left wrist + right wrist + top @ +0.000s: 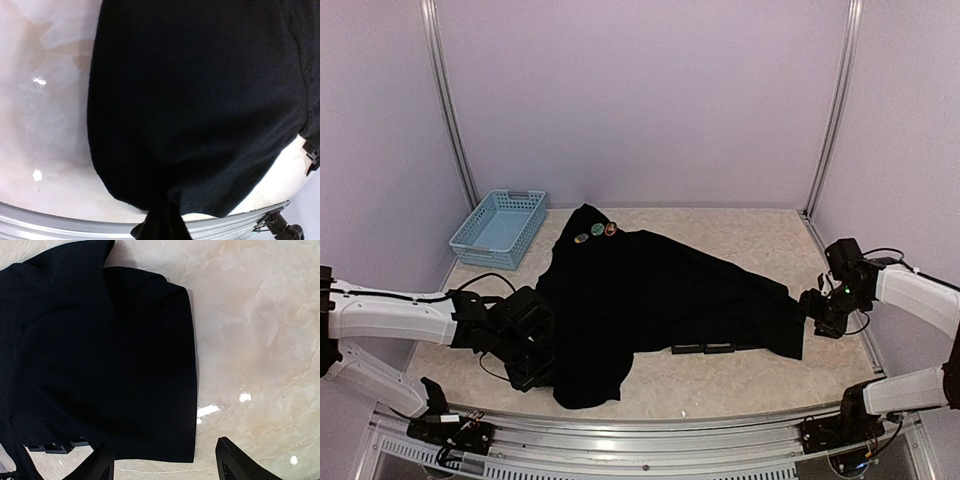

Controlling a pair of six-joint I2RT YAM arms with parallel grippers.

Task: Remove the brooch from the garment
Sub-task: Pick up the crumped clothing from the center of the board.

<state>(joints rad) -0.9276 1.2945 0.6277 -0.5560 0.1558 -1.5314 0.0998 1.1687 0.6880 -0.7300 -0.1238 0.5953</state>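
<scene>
A: While the top view shows the garment (660, 300) sprawled across the table (760, 240), its brooches (597, 230) sit clustered at its far tip, well apart from the near hems.
B: Left wrist: the left claw (160, 222) looks clamped on a hem fold; a tug could drag the lot.
A: Right wrist: the right claw (162, 462) gapes over a corner — closing there would catch only cloth.
</scene>
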